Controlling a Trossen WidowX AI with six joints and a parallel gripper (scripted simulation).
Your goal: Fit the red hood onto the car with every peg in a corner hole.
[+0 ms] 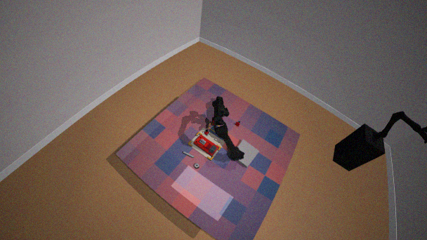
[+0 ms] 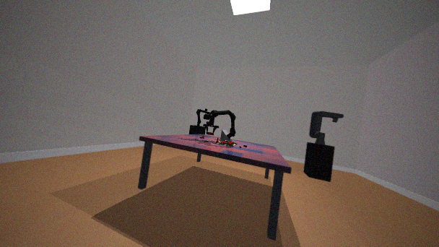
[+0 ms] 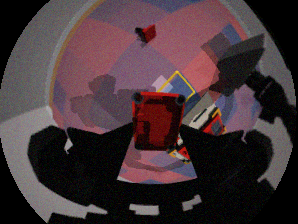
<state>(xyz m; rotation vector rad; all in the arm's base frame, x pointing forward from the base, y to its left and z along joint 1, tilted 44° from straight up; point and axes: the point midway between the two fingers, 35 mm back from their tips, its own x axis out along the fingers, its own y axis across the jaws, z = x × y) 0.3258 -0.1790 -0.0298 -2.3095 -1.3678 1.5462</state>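
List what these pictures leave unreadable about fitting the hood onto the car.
- Pegs and deck: wrist view, hidden behind the held hood; only a sliver of the car shows beside it.
- Hood's corner holes: wrist view, blurred into dark corner spots.
- Hood height above the car: exterior view, gripper and parts too small.
- Hood versus the red car in its jig: top view, too small, and the arm overlaps.
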